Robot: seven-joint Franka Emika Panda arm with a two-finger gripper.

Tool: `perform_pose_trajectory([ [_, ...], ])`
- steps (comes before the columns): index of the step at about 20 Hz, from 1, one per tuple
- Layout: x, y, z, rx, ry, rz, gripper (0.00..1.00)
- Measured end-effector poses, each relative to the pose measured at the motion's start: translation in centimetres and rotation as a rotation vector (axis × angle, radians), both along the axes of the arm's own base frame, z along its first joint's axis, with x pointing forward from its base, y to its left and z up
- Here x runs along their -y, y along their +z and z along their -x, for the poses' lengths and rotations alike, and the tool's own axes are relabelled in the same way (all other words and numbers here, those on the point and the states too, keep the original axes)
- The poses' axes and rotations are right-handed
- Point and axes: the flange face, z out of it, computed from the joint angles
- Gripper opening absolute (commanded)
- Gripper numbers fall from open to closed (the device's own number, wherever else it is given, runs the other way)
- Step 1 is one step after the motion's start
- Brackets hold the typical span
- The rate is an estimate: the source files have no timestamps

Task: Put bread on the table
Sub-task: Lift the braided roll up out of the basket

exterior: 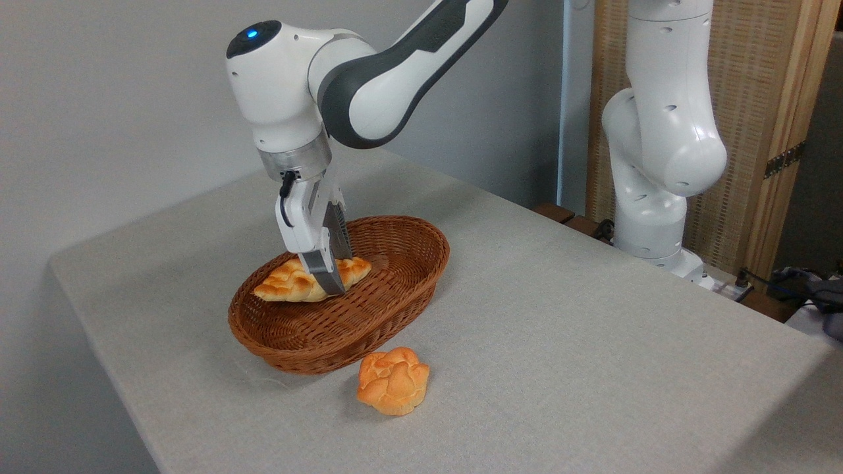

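Braided loaf (296,282) located inside wicker basket (395,289), pinched mid-length between fingers of gripper (329,273). Risks judged:
- loaf tip snagged on basket rim during lift; basket dragged
- rotation or slip caused by off-centre grip
- round bun (393,381) on worktop (593,342) struck at set-down

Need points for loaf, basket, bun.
loaf (284,284), fixed camera, on its left half, clear of the finger.
basket (402,232), fixed camera, on the far rim.
bun (393,380), fixed camera, on its top middle.
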Motion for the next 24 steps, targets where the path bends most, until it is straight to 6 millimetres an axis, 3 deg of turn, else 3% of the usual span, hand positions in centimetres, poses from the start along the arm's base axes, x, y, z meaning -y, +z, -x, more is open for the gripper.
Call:
perform_pose_trajectory([
  [1,0.0,0.0,0.0,0.0,0.0,0.0,0.1],
  [3,0.0,0.0,0.0,0.0,0.0,0.0,0.07],
  [16,-0.1,0.6,0.0,0.01,0.002,0.006,0.11],
  [24,-1.4,4.1,0.7,0.033,0.017,0.027,0.12],
])
